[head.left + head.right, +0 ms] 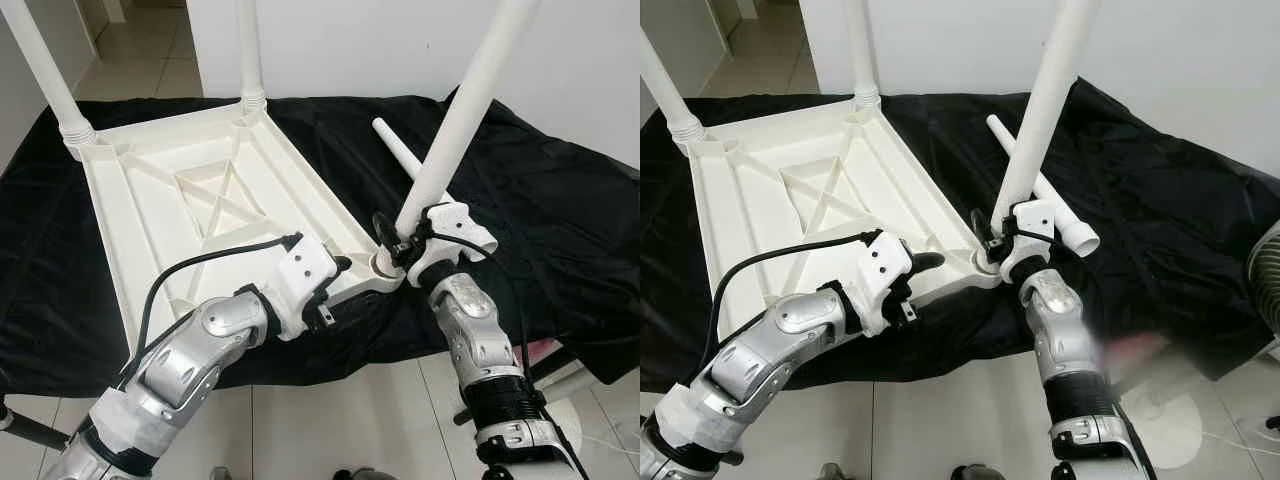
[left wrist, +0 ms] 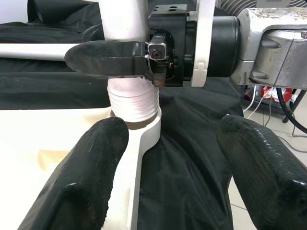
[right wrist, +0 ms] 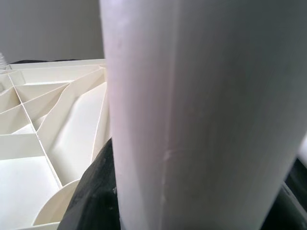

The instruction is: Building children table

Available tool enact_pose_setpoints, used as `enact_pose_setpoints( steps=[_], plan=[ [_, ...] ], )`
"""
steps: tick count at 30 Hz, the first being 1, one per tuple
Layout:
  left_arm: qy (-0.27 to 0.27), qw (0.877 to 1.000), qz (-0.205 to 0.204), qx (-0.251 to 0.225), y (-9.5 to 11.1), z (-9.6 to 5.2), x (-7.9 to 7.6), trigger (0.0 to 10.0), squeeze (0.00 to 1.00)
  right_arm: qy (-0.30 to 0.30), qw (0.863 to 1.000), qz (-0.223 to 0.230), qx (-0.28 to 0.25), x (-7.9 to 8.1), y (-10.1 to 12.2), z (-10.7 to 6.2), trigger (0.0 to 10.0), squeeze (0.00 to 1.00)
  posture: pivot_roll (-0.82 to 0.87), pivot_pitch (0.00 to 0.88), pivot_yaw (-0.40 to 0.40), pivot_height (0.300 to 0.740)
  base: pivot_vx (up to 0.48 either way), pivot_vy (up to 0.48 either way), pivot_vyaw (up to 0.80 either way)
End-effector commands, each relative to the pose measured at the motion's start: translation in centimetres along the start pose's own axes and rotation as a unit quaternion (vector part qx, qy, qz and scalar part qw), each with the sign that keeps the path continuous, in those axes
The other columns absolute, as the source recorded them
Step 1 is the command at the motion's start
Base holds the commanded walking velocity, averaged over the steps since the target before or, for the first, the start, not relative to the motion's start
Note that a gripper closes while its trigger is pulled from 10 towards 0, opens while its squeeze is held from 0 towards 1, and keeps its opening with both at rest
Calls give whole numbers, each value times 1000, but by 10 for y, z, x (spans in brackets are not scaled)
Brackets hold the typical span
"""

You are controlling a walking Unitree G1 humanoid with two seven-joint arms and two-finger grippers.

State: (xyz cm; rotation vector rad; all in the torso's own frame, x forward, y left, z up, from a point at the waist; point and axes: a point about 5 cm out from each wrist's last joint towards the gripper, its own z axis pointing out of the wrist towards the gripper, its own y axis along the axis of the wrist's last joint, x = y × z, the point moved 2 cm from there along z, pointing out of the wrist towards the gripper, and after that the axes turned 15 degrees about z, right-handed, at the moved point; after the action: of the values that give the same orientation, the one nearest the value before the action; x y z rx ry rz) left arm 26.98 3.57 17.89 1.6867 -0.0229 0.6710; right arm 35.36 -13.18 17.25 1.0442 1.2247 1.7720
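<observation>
Black cloth (image 1: 560,210) carries the upturned tabletop (image 1: 200,200); right tool (image 1: 400,243) clamps a leg (image 1: 460,120) at its near corner socket, left tool (image 2: 163,158) spread open astride that corner

White tabletop (image 1: 200,200), black cloth (image 1: 560,220)

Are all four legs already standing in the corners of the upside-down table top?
No: one loose leg lies on the black cloth beside the table top, while the right gripper holds another leg at a corner.
</observation>
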Motion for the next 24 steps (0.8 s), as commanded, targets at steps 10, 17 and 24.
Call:
enact_pose_setpoints(
  steps=[10,17,24],
  plan=[
    [-51,999,9,-12,6,1,-9,10000,0,72,993,-69,68,4,-28,-13,10000,0,-33,109,-20,740,0,0,0],
    [-51,999,10,-11,7,0,-8,10000,0,107,986,-85,94,5,-37,-22,10000,0,-34,111,-15,740,0,0,0],
    [-54,998,10,-12,8,0,-8,10000,0,129,982,-88,108,5,-42,-26,10000,0,-37,112,-7,740,0,0,0]
  ],
)
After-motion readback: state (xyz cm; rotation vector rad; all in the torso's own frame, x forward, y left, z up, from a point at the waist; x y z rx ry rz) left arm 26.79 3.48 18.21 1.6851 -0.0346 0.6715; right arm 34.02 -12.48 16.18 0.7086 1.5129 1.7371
